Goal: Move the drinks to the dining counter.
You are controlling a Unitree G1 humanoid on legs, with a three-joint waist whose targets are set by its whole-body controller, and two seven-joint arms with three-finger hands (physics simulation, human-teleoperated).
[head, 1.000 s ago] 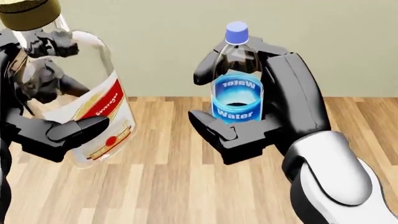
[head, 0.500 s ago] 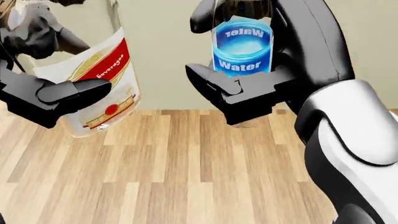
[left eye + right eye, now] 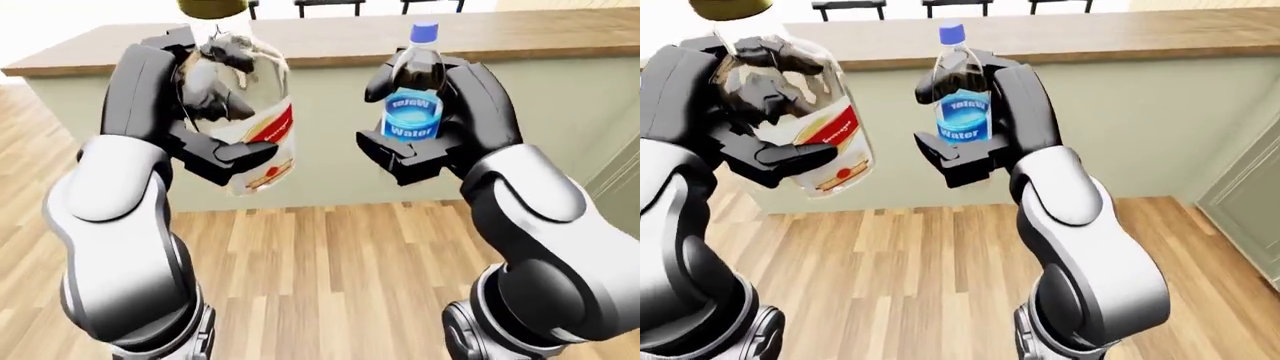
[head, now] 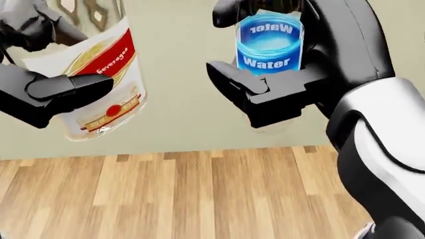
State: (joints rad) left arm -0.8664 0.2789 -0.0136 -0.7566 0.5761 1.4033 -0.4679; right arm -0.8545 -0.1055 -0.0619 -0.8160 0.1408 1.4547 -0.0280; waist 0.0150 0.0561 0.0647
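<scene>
My left hand [image 3: 215, 127] is shut on a large clear beverage bottle [image 3: 250, 127] with a gold cap and a red and gold label, held tilted at the left of the left-eye view. My right hand [image 3: 425, 139] is shut on a small water bottle [image 3: 412, 112] with a blue cap and blue label, held upright. Both bottles are raised at chest height. Beyond them runs the dining counter [image 3: 520, 37], its wooden top above a pale green wall. The head view shows only the lower parts of the beverage bottle [image 4: 99, 79] and the water bottle [image 4: 269, 42].
Wooden floor [image 3: 340, 277] lies between me and the counter wall [image 3: 330, 142]. Dark stool legs [image 3: 850, 7] show beyond the counter at the top of the right-eye view. A grey-green panelled door or cabinet [image 3: 1245, 202] stands at the right edge.
I have moved closer to the counter: the floor line dropped and the counter wall fills more of the picture. Both bottles stay gripped and sit higher in the view, their caps now out of it.
</scene>
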